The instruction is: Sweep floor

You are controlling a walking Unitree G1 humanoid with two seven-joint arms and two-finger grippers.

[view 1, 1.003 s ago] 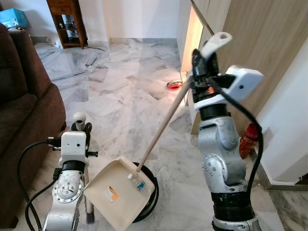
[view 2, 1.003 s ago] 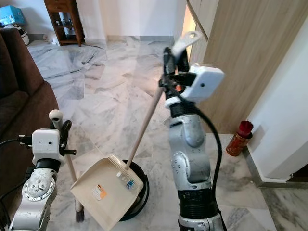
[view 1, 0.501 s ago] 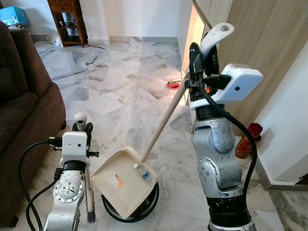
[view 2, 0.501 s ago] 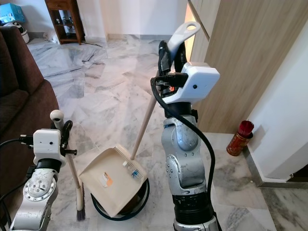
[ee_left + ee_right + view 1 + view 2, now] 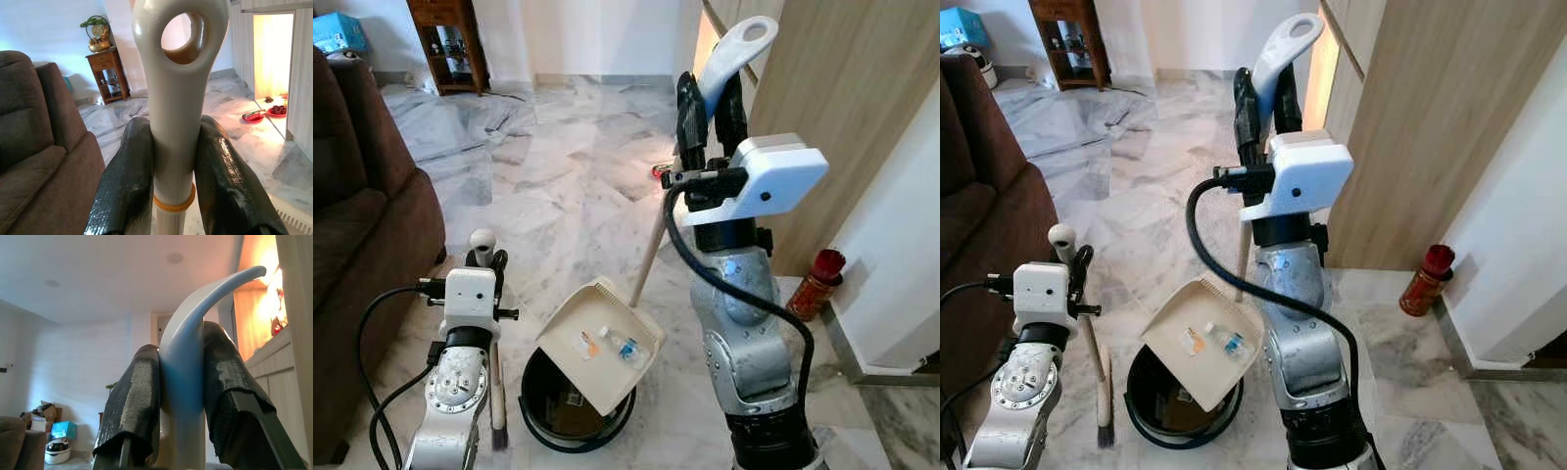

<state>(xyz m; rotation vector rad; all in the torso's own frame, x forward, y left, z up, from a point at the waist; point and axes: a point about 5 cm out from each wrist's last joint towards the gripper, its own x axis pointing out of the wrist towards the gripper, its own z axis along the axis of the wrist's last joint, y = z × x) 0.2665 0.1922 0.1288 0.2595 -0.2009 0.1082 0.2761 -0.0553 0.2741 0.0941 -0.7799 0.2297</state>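
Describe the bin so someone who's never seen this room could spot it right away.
Start at the brown sofa along the robot's left, then look down at the marble floor between the robot's two arms. The bin is the round black bucket standing there, right of the brush in the left hand. It is the only dark, open-topped container, with the tilted cream dustpan over its rim.

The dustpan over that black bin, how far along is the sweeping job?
Done: litter is collected in the dustpan. In hand: the right gripper tilts it by its handle above the black bin; the litter hasn't dropped. The left gripper holds the broom. Left: emptying it.
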